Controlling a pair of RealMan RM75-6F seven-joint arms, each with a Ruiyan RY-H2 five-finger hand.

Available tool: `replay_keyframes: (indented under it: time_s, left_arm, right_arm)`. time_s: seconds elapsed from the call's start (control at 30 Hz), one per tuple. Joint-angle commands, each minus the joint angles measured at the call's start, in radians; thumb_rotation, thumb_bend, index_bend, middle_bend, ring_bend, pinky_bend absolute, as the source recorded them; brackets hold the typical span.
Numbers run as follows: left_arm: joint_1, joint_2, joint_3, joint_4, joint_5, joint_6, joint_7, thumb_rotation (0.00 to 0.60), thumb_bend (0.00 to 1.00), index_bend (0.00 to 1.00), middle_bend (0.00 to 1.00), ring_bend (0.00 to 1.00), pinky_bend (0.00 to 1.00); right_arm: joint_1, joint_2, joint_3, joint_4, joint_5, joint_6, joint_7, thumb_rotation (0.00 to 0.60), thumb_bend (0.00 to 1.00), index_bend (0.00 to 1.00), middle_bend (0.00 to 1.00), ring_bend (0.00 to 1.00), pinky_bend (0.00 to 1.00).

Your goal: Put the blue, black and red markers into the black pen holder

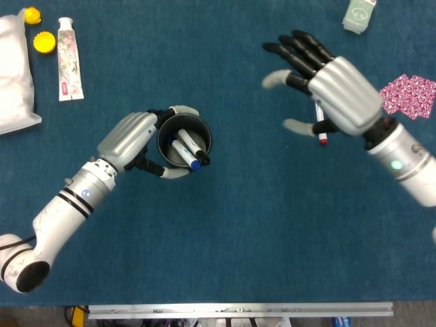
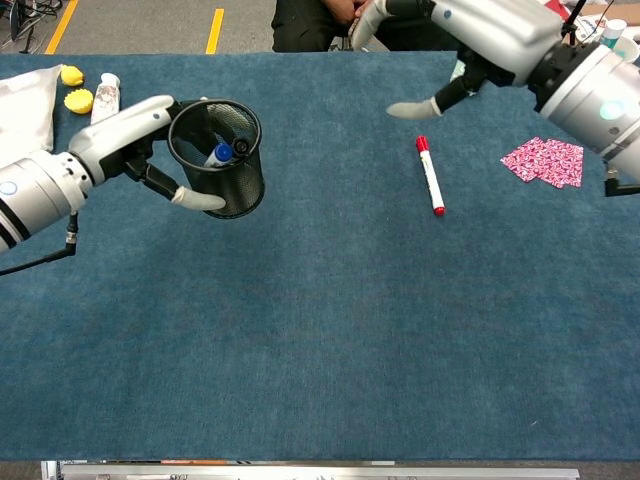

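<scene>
1. Head view: left hand [image 1: 133, 139] wrapped around the black pen holder [image 1: 184, 141], thumb on the near side, fingers curled behind. The holder is held above the blue tabletop [image 1: 238, 231].
2. Inside the holder: blue marker [image 1: 184, 154] and black marker [image 1: 193, 144], side by side, leaning toward the near rim.
3. Chest view: holder [image 2: 218, 157] is tilted, its mouth turned toward the camera; blue cap [image 2: 221, 153] shows at the opening, with the black marker's end [image 2: 240, 146] beside it.
4. Left hand [image 2: 135, 140] in chest view: thumb pressed against the mesh wall low down, palm against the far-left side.
5. Right hand [image 1: 325, 88] holds nothing; fingers spread wide, palm down, raised above the tabletop.
6. Red marker [image 2: 430, 175] lies flat on the tabletop, red cap pointing away from the robot, well apart from the holder. In the head view the right hand covers most of it; only its lower tip [image 1: 321, 135] shows.
7. Chest view: right hand's thumb [image 2: 412, 107] hangs just beyond the red marker's cap, not touching it.
8. Elsewhere: pink patterned cloth [image 2: 543, 161] to the right; a tube [image 1: 70, 59], yellow caps [image 1: 44, 42] and a white bag [image 1: 13, 75] at far left.
</scene>
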Motion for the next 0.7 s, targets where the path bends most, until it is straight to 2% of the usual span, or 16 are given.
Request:
replay_keyframes:
  time_s: [0.03, 0.23, 0.4, 0.7]
  left_arm:
    - [0.002, 0.001, 0.002, 0.002, 0.001, 0.002, -0.002, 0.573, 0.14, 0.2, 0.41, 0.32, 0.28]
    - [0.002, -0.002, 0.004, 0.013, 0.005, -0.001, -0.013, 0.572, 0.14, 0.2, 0.41, 0.32, 0.28]
    - [0.002, -0.002, 0.004, 0.014, 0.005, 0.0, -0.013, 0.573, 0.14, 0.2, 0.41, 0.32, 0.28]
    - [0.004, -0.002, 0.007, 0.008, -0.007, -0.004, 0.001, 0.571, 0.14, 0.2, 0.41, 0.32, 0.28]
  right_arm:
    - [-0.018, 0.03, -0.067, 0.095, -0.08, 0.001, -0.044, 0.6, 0.17, 0.42, 0.15, 0.0, 0.0]
    - [-0.021, 0.013, -0.153, 0.261, -0.166, -0.018, -0.053, 0.6, 0.17, 0.47, 0.17, 0.0, 0.0]
    - [-0.019, -0.042, -0.211, 0.413, -0.232, -0.021, -0.068, 0.6, 0.17, 0.48, 0.17, 0.0, 0.0]
    - [-0.018, -0.166, -0.277, 0.652, -0.293, -0.01, -0.046, 0.6, 0.17, 0.48, 0.17, 0.0, 0.0]
